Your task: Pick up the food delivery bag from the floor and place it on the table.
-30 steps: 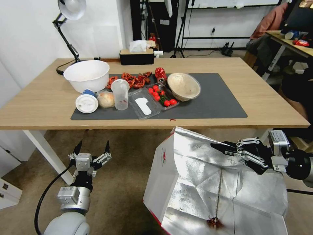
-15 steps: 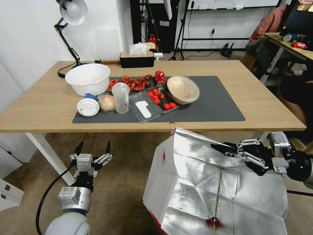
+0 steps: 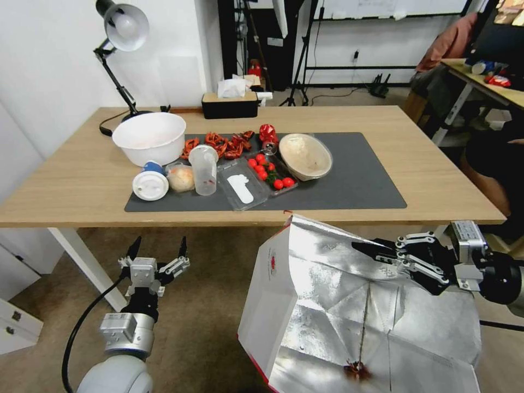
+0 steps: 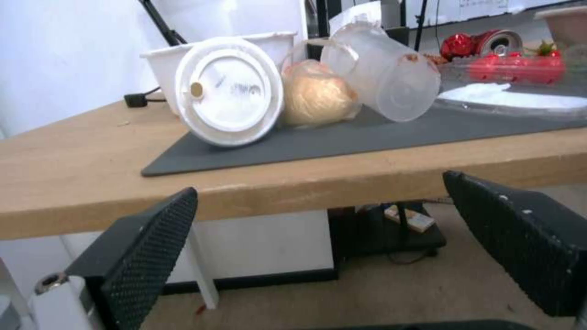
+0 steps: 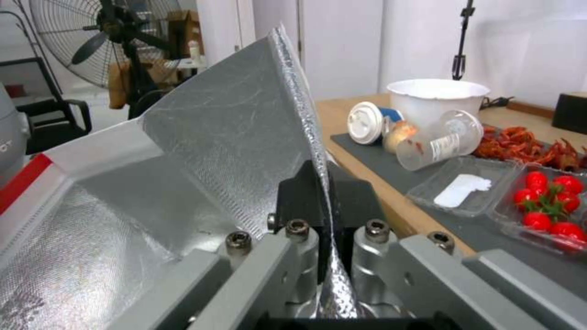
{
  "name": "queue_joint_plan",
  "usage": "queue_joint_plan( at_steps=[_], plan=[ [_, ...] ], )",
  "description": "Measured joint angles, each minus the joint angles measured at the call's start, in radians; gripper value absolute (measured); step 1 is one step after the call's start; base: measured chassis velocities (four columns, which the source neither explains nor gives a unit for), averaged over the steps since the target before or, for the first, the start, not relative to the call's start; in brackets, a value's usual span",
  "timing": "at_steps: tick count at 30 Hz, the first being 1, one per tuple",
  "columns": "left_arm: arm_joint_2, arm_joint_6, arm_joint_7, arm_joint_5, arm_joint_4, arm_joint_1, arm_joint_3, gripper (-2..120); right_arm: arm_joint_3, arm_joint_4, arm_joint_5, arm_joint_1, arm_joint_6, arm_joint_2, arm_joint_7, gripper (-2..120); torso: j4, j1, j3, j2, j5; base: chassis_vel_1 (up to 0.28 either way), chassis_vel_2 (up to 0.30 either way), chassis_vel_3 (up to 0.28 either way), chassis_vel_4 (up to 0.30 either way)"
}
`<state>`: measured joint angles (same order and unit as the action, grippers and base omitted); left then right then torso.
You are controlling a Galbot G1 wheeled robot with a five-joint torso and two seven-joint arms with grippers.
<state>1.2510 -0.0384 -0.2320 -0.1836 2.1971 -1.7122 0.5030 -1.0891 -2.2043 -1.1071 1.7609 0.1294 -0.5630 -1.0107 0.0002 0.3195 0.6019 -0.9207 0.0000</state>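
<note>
Even, bright indoor light is filling the head view; the lamp (image 3: 121, 22) is showing no visible beam. Foil lining of the food delivery bag (image 3: 349, 305) is throwing patchy white glare. Soft shadow is lying under the surface (image 3: 82, 180) on the carpet floor (image 3: 207, 305). Straight lines are bowing toward the frame edges. In the left wrist view, the left gripper (image 4: 330, 247) pads are reading soft and close, cups (image 4: 229, 91) slightly blurred. Right wrist view: near metal is blurring, white wall in the background washing out.
</note>
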Motion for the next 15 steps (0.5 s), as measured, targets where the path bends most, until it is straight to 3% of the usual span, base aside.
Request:
queue_joint_plan(
  at_steps=[15],
  plan=[
    [-0.001, -0.002, -0.002, -0.003, -0.002, 0.005, 0.005, 100, -0.001, 0.006, 0.000, -0.001, 0.000, 0.004, -0.005, 0, 0.0001, 0.030, 0.038, -0.068, 0.0000, 0.000, 0.000, 0.000, 0.000]
  ],
)
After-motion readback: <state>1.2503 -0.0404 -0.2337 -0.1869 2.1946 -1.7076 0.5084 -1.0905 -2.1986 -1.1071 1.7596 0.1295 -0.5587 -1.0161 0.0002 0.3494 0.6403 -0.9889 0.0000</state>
